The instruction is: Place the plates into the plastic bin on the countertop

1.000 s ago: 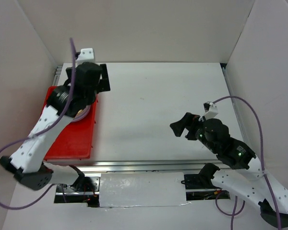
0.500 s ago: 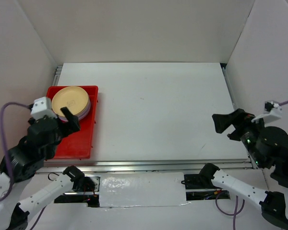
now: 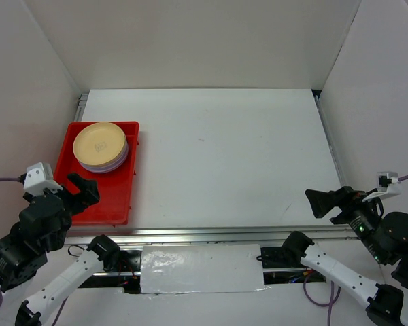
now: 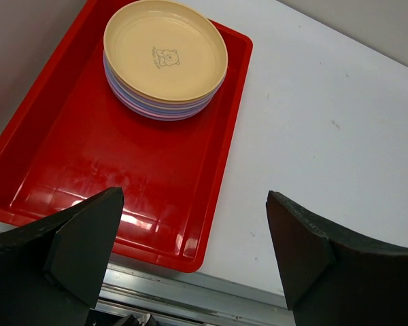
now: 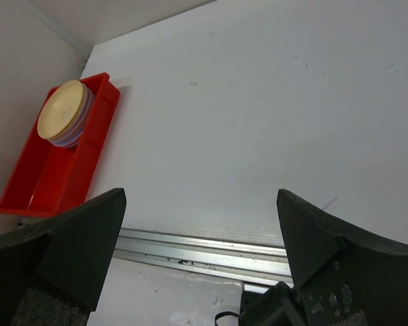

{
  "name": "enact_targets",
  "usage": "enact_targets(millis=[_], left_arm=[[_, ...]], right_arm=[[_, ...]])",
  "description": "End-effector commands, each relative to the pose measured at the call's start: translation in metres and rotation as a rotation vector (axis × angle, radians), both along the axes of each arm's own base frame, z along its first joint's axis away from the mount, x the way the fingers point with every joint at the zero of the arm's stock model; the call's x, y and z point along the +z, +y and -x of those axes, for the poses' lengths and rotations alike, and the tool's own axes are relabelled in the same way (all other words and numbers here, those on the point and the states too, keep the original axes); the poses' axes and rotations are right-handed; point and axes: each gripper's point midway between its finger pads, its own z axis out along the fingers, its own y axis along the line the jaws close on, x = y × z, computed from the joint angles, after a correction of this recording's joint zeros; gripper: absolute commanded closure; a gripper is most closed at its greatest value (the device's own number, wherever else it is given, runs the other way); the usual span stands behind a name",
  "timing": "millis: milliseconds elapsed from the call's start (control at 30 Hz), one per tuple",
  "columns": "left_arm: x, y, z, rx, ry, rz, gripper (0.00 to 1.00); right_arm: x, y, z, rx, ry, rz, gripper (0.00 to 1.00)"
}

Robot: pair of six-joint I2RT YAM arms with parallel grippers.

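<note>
The plates were found stacked in one pile, a yellowish plate uppermost, in the upper half of the plastic bin, at the left of the overhead frame. The pile was seen close to the bin's far and right walls; bare red floor was shown in the lower half. The bin was set in the left corner of the countertop, beside the metal rail. The left gripper and the right gripper were noted near the lower edge, both spread wide, nothing grasped or touched. A small printed figure was observed on the top plate; no lettering could be read.
</note>
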Motion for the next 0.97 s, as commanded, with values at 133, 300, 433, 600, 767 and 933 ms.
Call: enact_targets(millis=[133, 300, 433, 600, 767, 933], left_arm=[[0.004, 0.004, 0.003, 0.017, -0.054, 0.045, 0.01], [0.003, 0.003, 0.003, 0.012, -0.047, 0.042, 0.01], [0.004, 0.002, 0.003, 0.007, -0.049, 0.042, 0.01], [0.003, -0.006, -0.003, -0.021, -0.032, 0.025, 0.01], [0.003, -0.005, -0.003, -0.021, -0.033, 0.024, 0.01], [0.004, -0.004, -0.001, -0.021, -0.045, 0.031, 0.01]], right_arm=[[-0.009, -0.002, 0.000, -0.009, 0.034, 0.040, 0.00], [-0.010, 0.002, -0.001, 0.007, 0.035, 0.040, 0.00], [-0.010, 0.003, -0.002, 0.005, 0.029, 0.037, 0.00], [-0.009, 0.008, -0.007, 0.007, 0.017, 0.030, 0.00], [-0.014, 0.015, -0.013, 0.010, 0.036, 0.047, 0.00], [-0.020, 0.017, -0.017, 0.001, 0.058, 0.062, 0.00]])
